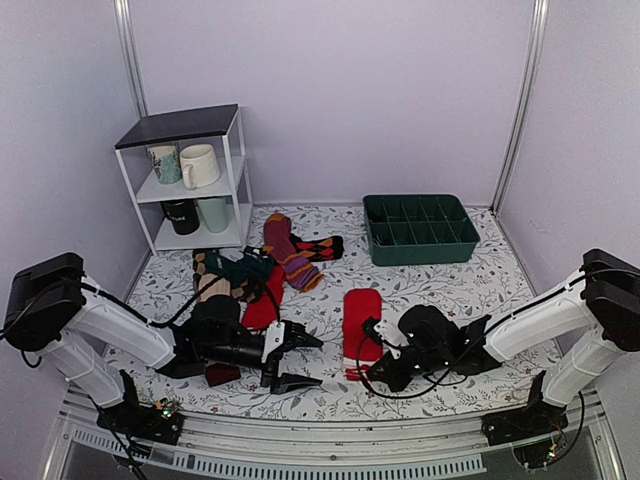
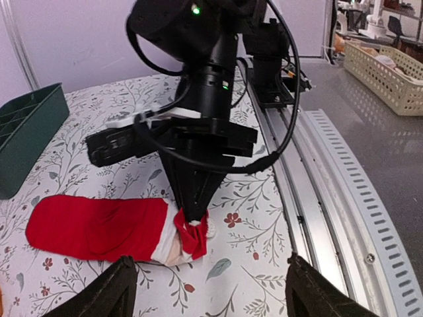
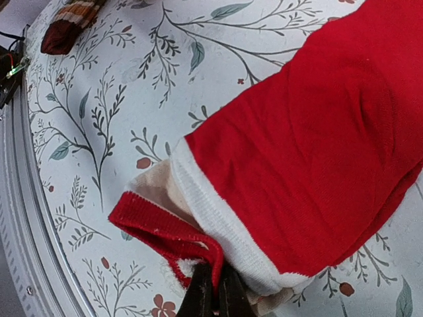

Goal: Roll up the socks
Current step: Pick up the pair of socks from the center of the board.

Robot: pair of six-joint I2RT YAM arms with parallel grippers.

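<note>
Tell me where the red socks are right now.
In the top view, the red socks lie right of centre, in front of the green tray, with their cuff end pinched in the right gripper near the front edge.

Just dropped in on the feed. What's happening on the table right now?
The right pincer is shut on the cuff end of the red socks. The socks lie flat near the table's front edge and are not yet rolled. The left pincer is open and empty, just to their left. The other socks sit in a heap farther back on the left.
</note>
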